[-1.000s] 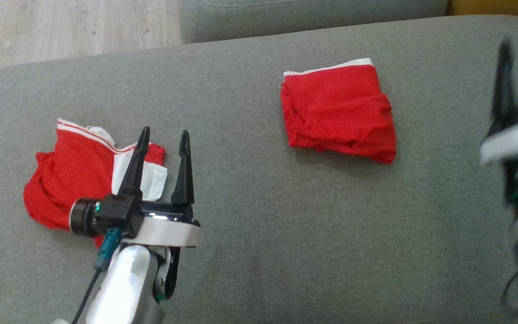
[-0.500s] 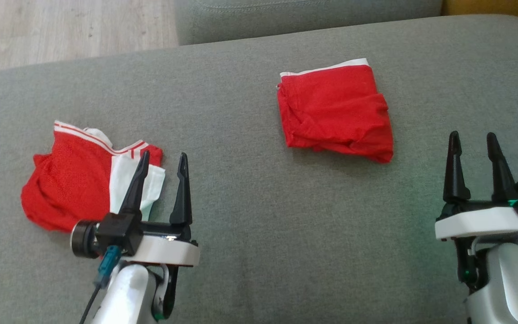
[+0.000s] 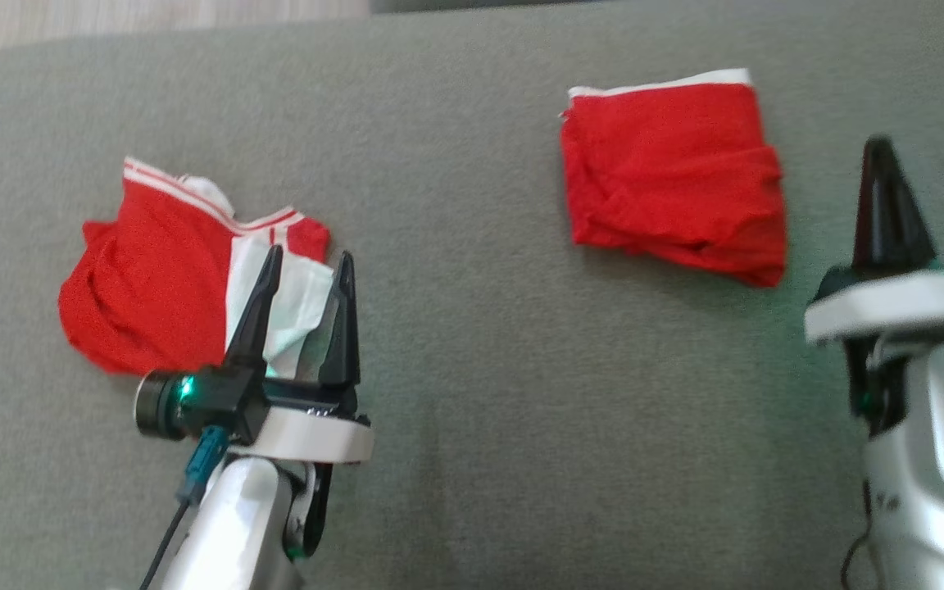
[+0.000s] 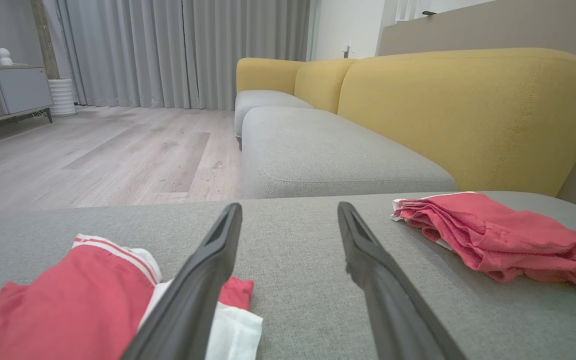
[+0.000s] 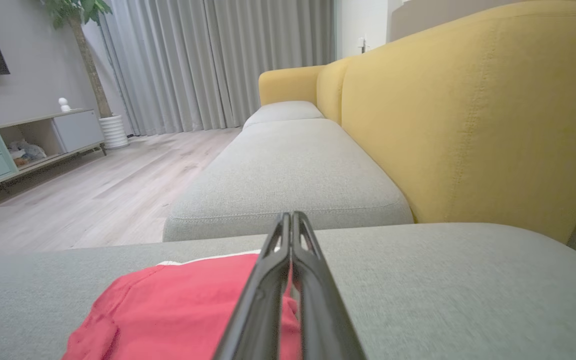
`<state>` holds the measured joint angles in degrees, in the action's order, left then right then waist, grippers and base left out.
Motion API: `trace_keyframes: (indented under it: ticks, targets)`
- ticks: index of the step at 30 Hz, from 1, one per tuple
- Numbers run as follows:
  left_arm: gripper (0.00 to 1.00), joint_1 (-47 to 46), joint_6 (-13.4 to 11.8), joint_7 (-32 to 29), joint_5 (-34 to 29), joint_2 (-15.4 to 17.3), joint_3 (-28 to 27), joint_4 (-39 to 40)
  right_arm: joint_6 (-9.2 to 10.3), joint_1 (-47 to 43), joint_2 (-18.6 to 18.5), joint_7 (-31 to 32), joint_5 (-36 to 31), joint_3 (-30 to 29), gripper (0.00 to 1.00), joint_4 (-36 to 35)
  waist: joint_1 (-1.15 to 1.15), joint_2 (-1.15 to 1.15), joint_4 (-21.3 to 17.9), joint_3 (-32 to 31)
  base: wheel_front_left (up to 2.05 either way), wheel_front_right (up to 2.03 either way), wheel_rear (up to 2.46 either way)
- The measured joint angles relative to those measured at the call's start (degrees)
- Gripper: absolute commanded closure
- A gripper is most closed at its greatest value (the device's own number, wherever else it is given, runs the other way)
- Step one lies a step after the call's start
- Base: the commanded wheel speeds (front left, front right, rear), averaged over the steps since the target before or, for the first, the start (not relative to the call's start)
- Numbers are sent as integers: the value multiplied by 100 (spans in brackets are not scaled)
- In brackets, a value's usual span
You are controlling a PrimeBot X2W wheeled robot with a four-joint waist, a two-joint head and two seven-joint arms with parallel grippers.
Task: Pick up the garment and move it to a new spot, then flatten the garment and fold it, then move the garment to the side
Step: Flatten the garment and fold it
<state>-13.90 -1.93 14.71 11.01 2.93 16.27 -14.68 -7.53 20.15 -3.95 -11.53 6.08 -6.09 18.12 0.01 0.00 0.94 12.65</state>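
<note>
Grey woven fabric: seat cushion (image 3: 480, 369), the largest item, broad and flat. Rounded far-left corner visible in the head view, with a strip of pale wooden floor (image 3: 152, 12) beyond it. Wide bare stretch across the middle and near side, between the two arms.

Yellow upholstery: backrest (image 4: 468, 115), upright along the cushion's right side in the left wrist view. Second grey seat cushion (image 4: 328, 155) butted against the far edge.

Red cloth, folded: folded garment (image 3: 673, 176), lying far right on the cushion, white band along its far edge, loose layers at the near-right corner. Bare cushion on all sides of it.

Red and white cloth, rumpled: crumpled garment (image 3: 152, 279), lying at the left of the cushion, well apart from the folded one, striped band at its far edge, white panel on its right.

Left gripper (image 3: 310, 254): fingers apart, nothing between them. Left finger crossing the white panel of the crumpled garment as seen from the head; contact with the cloth not discernible.

Right gripper (image 3: 879, 152): fingers pressed together, no cloth seen caught between them. Positioned just beside the right edge of the folded garment, apart from it in the head view.
</note>
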Motion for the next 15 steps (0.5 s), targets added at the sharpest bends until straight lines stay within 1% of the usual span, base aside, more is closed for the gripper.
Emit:
trace_keyframes:
  ticks: [4,6,11,15]
  targets:
    - [0,-163,19,0,1,-15,69,30,0,597,-127,309,-21,-32,100,374,0,0,174,250,0,0,0]
    - [0,-221,15,0,1,-19,90,12,0,897,-169,427,-20,-67,100,679,0,0,267,371,0,0,0]
    - [0,-310,14,0,3,-21,213,7,0,1505,-307,557,-210,-94,100,1605,0,0,502,631,0,0,0]
    - [0,-421,-16,0,63,-31,286,16,0,1717,-380,627,-437,-43,100,2485,0,0,662,778,0,0,0]
